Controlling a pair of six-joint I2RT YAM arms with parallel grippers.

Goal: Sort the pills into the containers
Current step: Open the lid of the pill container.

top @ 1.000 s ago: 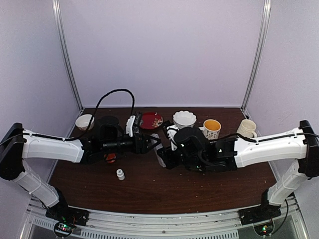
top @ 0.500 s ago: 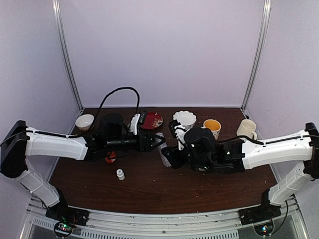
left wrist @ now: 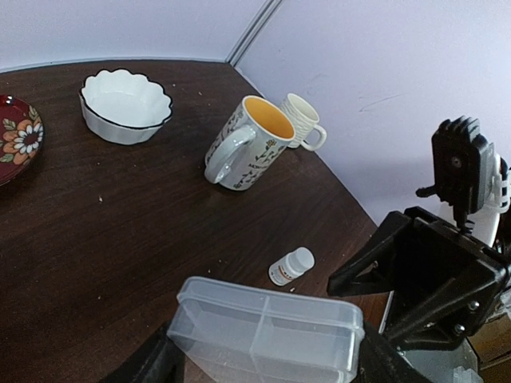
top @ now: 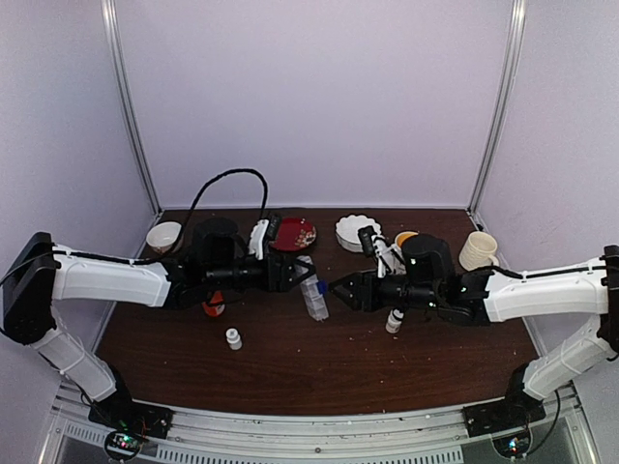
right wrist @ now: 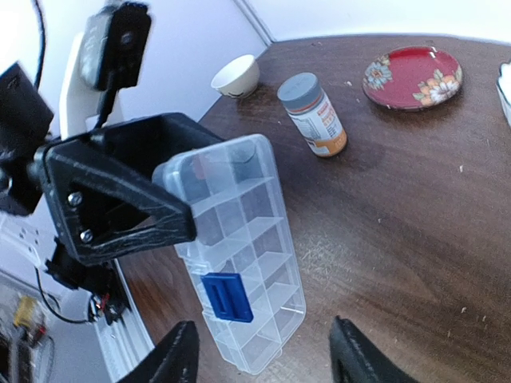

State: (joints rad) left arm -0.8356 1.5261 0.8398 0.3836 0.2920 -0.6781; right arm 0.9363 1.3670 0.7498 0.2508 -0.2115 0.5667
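right wrist view: observed clear plastic rectangular pill box pinched at one short end by left gripper, apparently raised off dark brown wooden table, lid shut under blue latch. observed right gripper spread, holding nothing, just beside free end. found no pills discernible in cells. recommend setting box flat first, bracing with left, then prising latch with one right fingertip.

Along the back edge of the dark brown wooden counter stand a small white bowl by the left corner, a red flowered plate, a white scalloped bowl, a flowered mug with a yellow inside and a cream ribbed mug. A grey-capped, orange-labelled bottle stands upright near the small bowl. Two small white bottles sit nearer the front.
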